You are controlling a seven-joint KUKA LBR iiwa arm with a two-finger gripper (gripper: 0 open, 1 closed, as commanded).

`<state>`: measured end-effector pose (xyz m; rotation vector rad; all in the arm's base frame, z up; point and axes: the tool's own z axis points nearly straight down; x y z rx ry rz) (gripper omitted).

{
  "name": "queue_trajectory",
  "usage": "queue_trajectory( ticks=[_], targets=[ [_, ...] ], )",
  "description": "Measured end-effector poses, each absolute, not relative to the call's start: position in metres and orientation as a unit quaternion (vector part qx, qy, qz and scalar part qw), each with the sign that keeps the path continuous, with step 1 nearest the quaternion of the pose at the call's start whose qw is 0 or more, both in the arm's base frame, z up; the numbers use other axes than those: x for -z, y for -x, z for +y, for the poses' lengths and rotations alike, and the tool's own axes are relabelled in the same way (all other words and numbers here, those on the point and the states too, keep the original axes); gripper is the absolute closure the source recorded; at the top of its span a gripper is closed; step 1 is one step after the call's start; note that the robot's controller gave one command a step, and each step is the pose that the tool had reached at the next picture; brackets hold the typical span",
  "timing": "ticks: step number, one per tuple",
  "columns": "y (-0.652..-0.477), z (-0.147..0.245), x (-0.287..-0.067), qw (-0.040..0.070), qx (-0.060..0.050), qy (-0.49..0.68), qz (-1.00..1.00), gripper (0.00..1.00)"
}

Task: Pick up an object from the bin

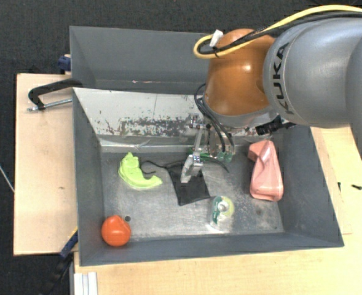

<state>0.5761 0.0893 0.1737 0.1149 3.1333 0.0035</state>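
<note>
Black flat piece (193, 190): lies on the floor of the grey bin (87, 189), near the middle, with its upper end right under the claw (192, 166). Claw state: cannot tell, wide or narrow. Contact with the piece also unclear. Nothing seen held.

Possible trouble, as a judgement only:
- Looks thin and flat against the metal, so may slip out of a grasp or just get pushed along the floor instead of lifting.
- Could then slide into the small clear thing with green and yellow inside (222, 208), just beside its lower right corner.
- With too deep a descent, risk of scraping the bin floor.
- Pink soft-looking pack (266, 172), near on the right and close under the arm (322, 60): may get knocked by a swing that way.

Count:
- one black flat piece
- one light green curved thing (137, 173) at the left
- one orange ball (115, 231) in the near left corner
- one pink pack
- one small clear thing

Five in total, no heap.
</note>
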Motion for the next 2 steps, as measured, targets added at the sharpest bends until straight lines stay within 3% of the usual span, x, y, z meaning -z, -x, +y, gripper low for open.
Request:
queue_trajectory(
  ticks=[1,2],
  targets=[
    [-0.576,0.089,-0.174,0.003,-0.001,-0.037,0.999,0.0],
    [-0.586,0.095,-0.13,0.005,-0.002,-0.048,0.999,0.0]
  ],
)
